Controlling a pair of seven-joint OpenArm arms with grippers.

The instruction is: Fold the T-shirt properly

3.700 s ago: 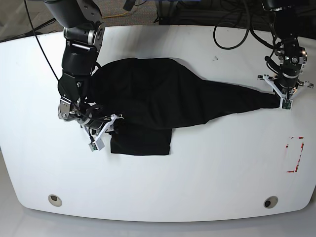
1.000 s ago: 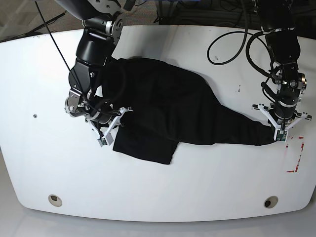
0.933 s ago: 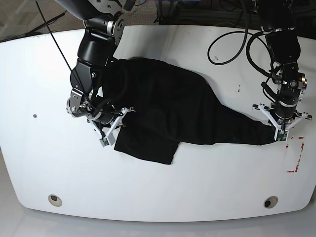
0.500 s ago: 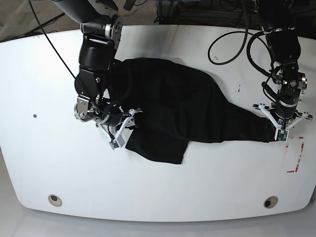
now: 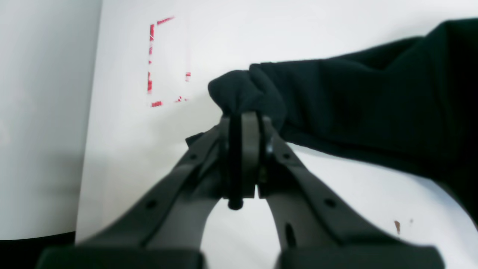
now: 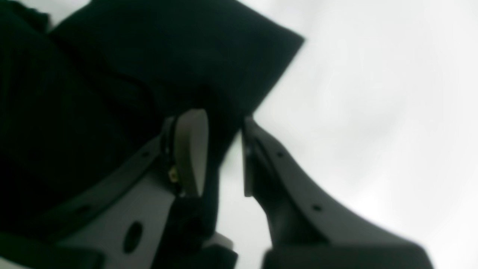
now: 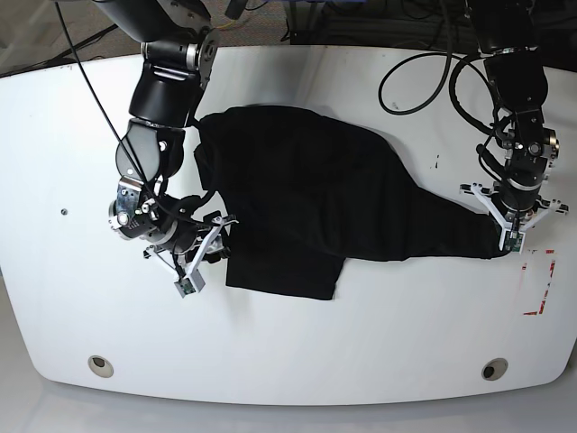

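The black T-shirt point(image 7: 315, 189) lies stretched across the white table, wide at the left and narrowing to the right. A folded flap lies at its lower left. My left gripper point(image 7: 507, 239) is at the shirt's narrow right end. In the left wrist view this gripper point(image 5: 244, 123) is shut on a bunched tip of the shirt point(image 5: 373, 93). My right gripper point(image 7: 194, 275) is at the shirt's lower left edge. In the right wrist view the right gripper point(image 6: 220, 119) has its jaws apart, with the edge of the cloth point(image 6: 93, 93) between them, not filling the gap.
A red tape rectangle point(image 7: 539, 284) marks the table just right of the left gripper and also shows in the left wrist view point(image 5: 168, 61). Two round holes point(image 7: 101, 365) point(image 7: 493, 369) sit near the front edge. Cables hang behind the table.
The right gripper first dragged the shirt's lower left part to the right, then drew back left and down while the cloth stayed. The left gripper has held its place on the right end.
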